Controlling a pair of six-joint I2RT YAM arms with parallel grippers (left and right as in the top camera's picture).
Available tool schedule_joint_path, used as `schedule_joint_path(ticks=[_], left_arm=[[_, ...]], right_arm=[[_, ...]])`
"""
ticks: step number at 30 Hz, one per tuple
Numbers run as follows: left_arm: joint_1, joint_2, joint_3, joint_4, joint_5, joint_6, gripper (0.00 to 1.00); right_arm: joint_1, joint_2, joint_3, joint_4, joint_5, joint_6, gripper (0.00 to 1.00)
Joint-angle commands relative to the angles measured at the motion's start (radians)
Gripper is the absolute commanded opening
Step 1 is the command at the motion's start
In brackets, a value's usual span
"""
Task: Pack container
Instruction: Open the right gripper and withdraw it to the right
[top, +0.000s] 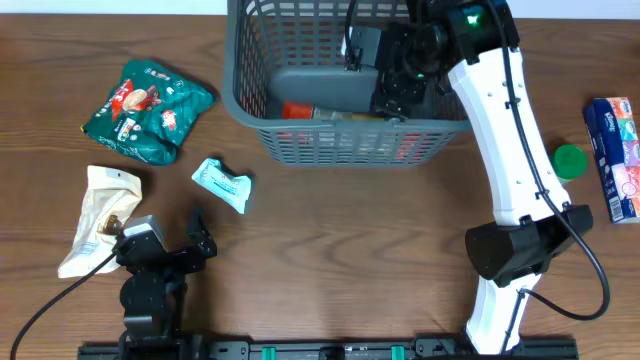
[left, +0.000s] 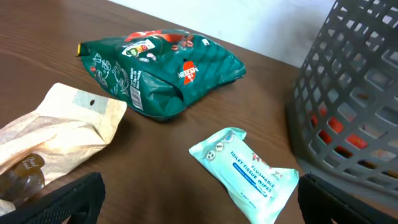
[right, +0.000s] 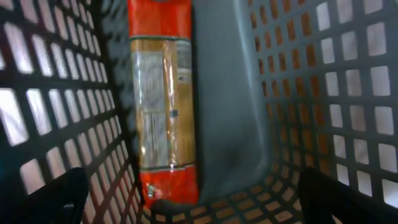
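Note:
The container (top: 340, 140) is a dark grey lattice basket at the table's far middle. My right gripper (top: 393, 95) hangs inside it, open (right: 196, 208), with nothing between its fingers. An orange-and-clear packet (right: 163, 99) lies free on the basket floor along the near wall (top: 300, 111). At the near left, my left gripper (top: 165, 242) stands open over bare wood (left: 202, 205). Just ahead of it lies a pale blue wipes pack (left: 245, 174) (top: 222, 184). A green snack bag (top: 148, 110) (left: 165, 68) and a beige pouch (top: 100, 215) (left: 56, 137) lie to the left.
A green round lid (top: 569, 160) and a blue-and-pink tissue pack (top: 615, 155) lie at the right edge of the table. The white right arm (top: 510, 150) reaches from the near right across to the basket. The basket wall (left: 348, 106) rises on the right of the left wrist view.

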Motion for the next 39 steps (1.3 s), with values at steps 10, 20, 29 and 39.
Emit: schedule_joint_path(ticks=[10,20,29,39], left_arm=[[0.003,-0.001,-0.016,-0.021,-0.018,-0.004,0.98],[0.003,-0.001,-0.016,-0.021,-0.018,-0.004,0.98],[0.003,-0.001,-0.016,-0.021,-0.018,-0.004,0.99],[0.003,-0.001,-0.016,-0.021,-0.018,-0.004,0.99]], right_arm=[[0.005,-0.04,0.038,0.248,0.39,0.578,0.99],[-0.178,-0.069,0.246,0.039,0.584,1.064,0.99],[-0.486,-0.092,0.333,-0.205,0.565,1.321,0.99],[-0.714,-0.089,0.326,-0.278,0.565,1.463,0.99]])
